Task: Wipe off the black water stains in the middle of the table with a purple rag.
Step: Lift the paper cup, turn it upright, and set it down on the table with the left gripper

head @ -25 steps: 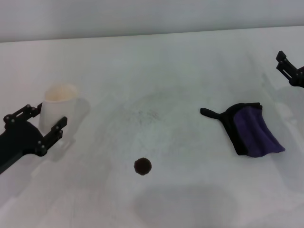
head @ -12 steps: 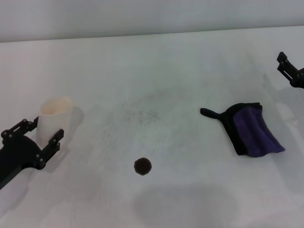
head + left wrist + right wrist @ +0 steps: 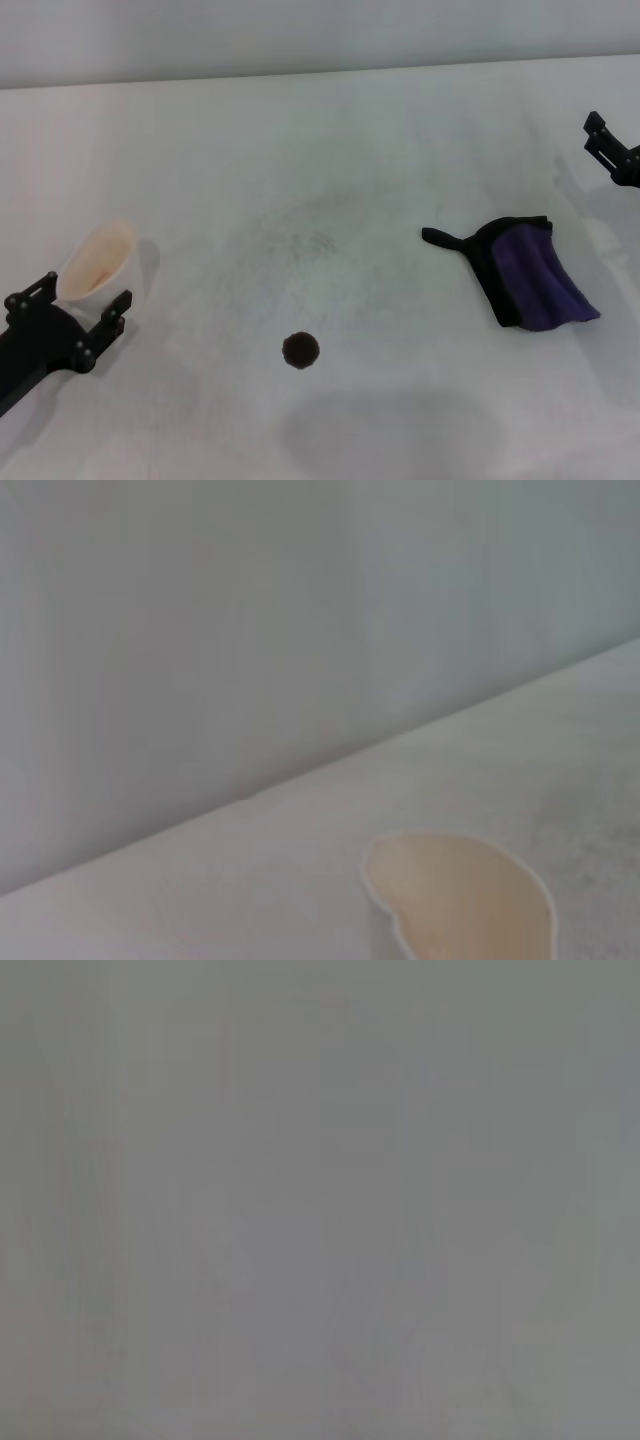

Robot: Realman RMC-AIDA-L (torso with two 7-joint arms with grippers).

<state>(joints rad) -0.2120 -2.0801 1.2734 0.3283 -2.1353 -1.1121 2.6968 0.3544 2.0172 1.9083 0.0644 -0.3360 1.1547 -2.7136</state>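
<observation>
Right wrist view blank; right gripper (image 3: 610, 150) cut off.

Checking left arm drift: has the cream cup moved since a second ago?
Yes. The cream paper cup, held in the left tool, moved nearer the camera and tilted, away from the dark round stain.

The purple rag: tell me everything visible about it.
The purple rag is a small soft cloth, purple with black edging and a thin black loop tail pointing toward the table's middle. It lies crumpled and partly folded on the white table, on the robot's right, well apart from the black stain. Nothing touches it; the right gripper sits beyond it, at the picture's edge.
</observation>
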